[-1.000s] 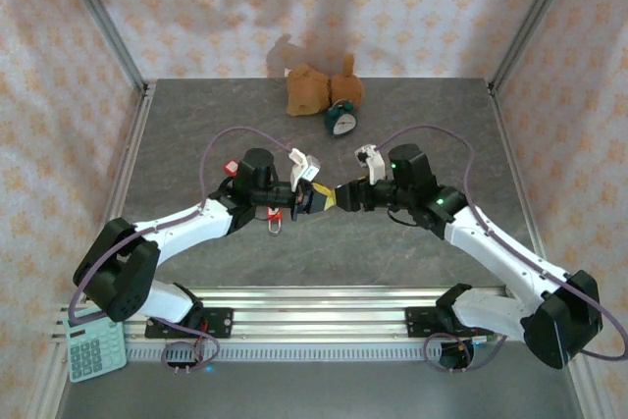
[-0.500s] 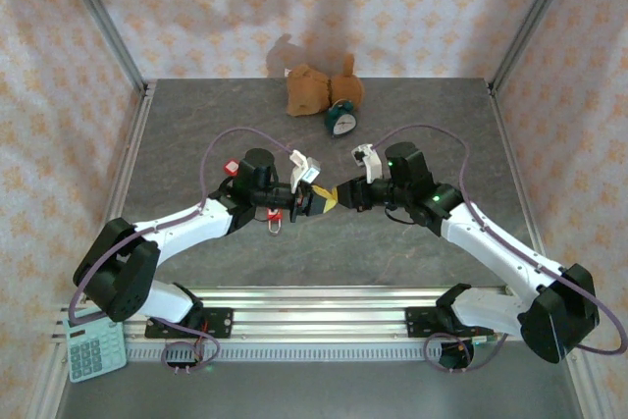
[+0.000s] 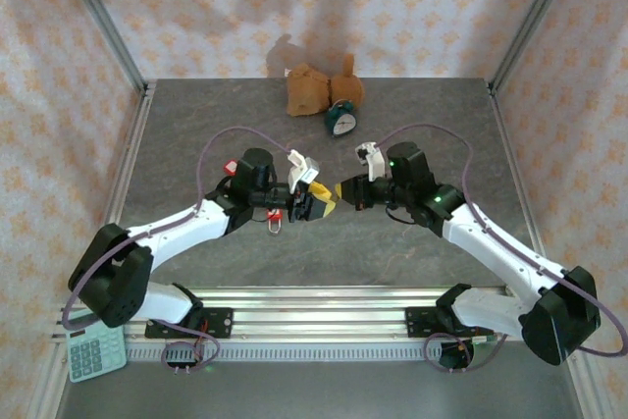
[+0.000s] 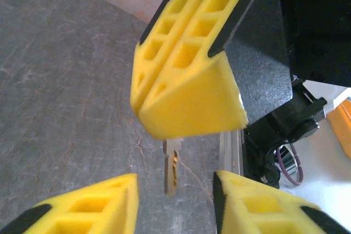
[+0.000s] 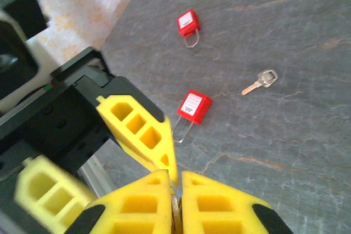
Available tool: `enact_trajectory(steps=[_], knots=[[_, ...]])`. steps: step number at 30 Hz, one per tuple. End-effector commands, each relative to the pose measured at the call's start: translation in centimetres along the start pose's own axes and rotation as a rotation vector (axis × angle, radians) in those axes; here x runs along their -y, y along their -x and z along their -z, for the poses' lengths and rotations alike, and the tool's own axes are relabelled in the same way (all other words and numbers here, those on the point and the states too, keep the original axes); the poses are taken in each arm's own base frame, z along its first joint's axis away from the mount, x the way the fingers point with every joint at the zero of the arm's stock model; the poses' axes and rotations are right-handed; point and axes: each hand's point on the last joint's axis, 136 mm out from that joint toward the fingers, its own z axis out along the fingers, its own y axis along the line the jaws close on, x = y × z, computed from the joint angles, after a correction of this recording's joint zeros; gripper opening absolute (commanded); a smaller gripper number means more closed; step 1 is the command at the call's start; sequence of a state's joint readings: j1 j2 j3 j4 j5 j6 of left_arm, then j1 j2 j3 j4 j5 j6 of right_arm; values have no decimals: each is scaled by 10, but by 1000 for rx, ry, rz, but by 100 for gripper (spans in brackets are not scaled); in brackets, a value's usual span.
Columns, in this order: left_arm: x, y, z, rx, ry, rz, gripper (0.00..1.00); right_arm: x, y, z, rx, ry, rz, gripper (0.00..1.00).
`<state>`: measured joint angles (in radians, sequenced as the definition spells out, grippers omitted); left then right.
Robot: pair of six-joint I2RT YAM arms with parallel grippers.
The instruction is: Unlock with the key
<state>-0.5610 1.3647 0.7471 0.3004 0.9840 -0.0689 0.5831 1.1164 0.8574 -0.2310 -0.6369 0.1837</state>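
- Calculator (image 3: 95, 352): pale green, laid at the near left corner, outside the rail that carries the arm bases.
- Outer padlock (image 3: 231, 168): red, laid flat on the grey table (image 3: 442, 105) just beside the left arm's wrist; also seen in the right wrist view (image 5: 188, 23), shackle pointing toward the camera.
- Near padlock (image 3: 275, 215): red, laid flat just below the left wrist, well apart from the outer padlock; shackle seen closed (image 5: 192, 107).
- Left gripper (image 3: 324, 202): held mid-table, pointed right. Its yellow fingers (image 4: 88, 209) are parted, with the key's tip between them and untouched.
- Brown soft object (image 3: 319, 88): set against the back wall.
- Key (image 4: 171, 171): held above the table, blade projecting out of the right gripper toward the left gripper.
- Alarm clock (image 3: 340, 122): teal, white face, touching the brown soft object.
- Right gripper (image 3: 343, 190): pointed left, tip to tip with the left gripper. Its fingers (image 5: 131, 212) are pressed together, clamped on the key's head.
- Loose key (image 5: 262, 80): silver, laid flat on the table, apart from both padlocks.
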Motion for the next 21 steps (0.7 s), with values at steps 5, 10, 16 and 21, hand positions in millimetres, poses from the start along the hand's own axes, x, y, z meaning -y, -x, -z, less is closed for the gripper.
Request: enact_trajectory(steps=[5,10,16,21], knots=[[-47,19,52,149,467,-43,74,16,19,18,123,-133,-11,9],[-90,16,108,255,856,159,100,21,15,21,128,-156,-35,9],[-105,-16,141,217,1069,372,100,30,11,24,114,-213,-40,10],[-117,-44,138,211,1093,441,99,28,11,21,103,-197,-56,10]])
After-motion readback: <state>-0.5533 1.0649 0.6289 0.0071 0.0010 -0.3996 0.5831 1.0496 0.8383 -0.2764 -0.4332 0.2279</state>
